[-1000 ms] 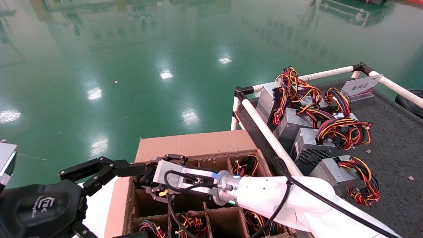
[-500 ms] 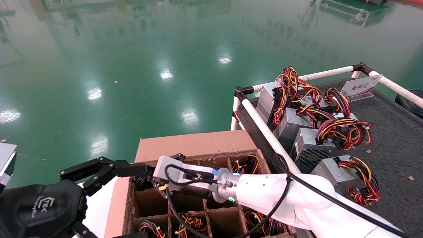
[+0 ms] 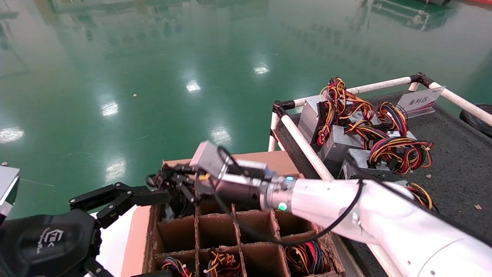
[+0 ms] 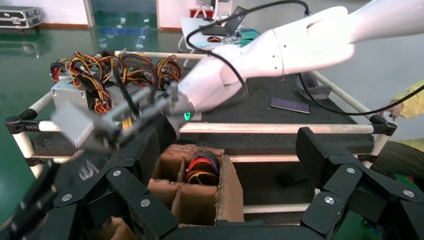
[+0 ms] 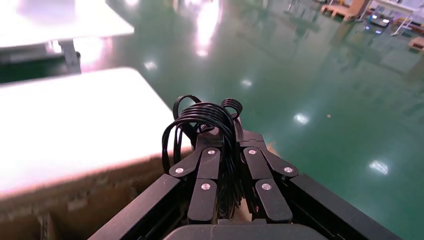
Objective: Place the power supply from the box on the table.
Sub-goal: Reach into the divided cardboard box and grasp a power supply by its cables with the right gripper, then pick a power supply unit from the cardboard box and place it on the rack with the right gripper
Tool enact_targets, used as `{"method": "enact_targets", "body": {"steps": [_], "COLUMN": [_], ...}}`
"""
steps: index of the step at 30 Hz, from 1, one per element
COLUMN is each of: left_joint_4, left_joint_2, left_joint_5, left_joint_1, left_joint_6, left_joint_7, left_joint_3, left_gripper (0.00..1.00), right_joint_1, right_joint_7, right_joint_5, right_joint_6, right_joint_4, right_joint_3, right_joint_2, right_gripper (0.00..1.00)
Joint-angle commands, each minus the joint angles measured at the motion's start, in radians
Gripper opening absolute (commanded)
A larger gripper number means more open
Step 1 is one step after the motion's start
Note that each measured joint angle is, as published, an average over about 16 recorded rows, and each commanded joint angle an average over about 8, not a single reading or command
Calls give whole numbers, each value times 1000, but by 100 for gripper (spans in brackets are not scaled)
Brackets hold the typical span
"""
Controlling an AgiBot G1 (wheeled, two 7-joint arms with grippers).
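Observation:
My right gripper [image 3: 169,184] hangs just above the far left cell of the brown cardboard box [image 3: 230,166], shut on the black cable bundle [image 3: 177,202] of the power supply. The wrist view shows the same looped cables [image 5: 200,116] pinched in my right gripper [image 5: 227,136]. The metal body of the power supply is hidden. The dark table [image 3: 455,169] lies to the right of the box. My left gripper [image 3: 115,197] stays open at the box's left side, and in its wrist view the left gripper [image 4: 227,150] holds nothing over the box [image 4: 227,187].
Several silver units with multicoloured wires [image 3: 361,154] crowd the table's far left part behind a white pipe rail [image 3: 303,144]. A white sign [image 3: 421,100] stands at the far rail. Other box cells hold coloured wire bundles [image 3: 303,258]. Green floor lies beyond.
My right gripper has risen out of the box's far left cell and tilted upward, drawing the black cables up with it. The left arm has not moved.

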Motion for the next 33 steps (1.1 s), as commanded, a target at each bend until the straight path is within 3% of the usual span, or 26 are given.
{"method": "enact_targets", "body": {"steps": [1, 8, 15, 25, 33], "left_joint_4": [0, 0, 0, 0, 0], "left_joint_2": [0, 0, 0, 0, 0], "left_joint_5": [0, 0, 0, 0, 0], "left_joint_1": [0, 0, 0, 0, 0], "left_joint_6": [0, 0, 0, 0, 0], "left_joint_7": [0, 0, 0, 0, 0], "left_joint_3": [0, 0, 0, 0, 0], "left_gripper": [100, 100, 100, 100, 100], "right_joint_1": [14, 88, 187, 419, 578], "right_joint_7": [14, 71, 156, 308, 328], "right_joint_5": [26, 93, 163, 244, 250], "right_joint_6": [-36, -140, -182, -160, -85], "right_joint_4": [-20, -65, -102, -240, -408], "right_joint_3": [8, 44, 94, 164, 178], "right_joint_2": [3, 25, 69, 179, 285], "right_gripper": [0, 0, 0, 0, 0]}}
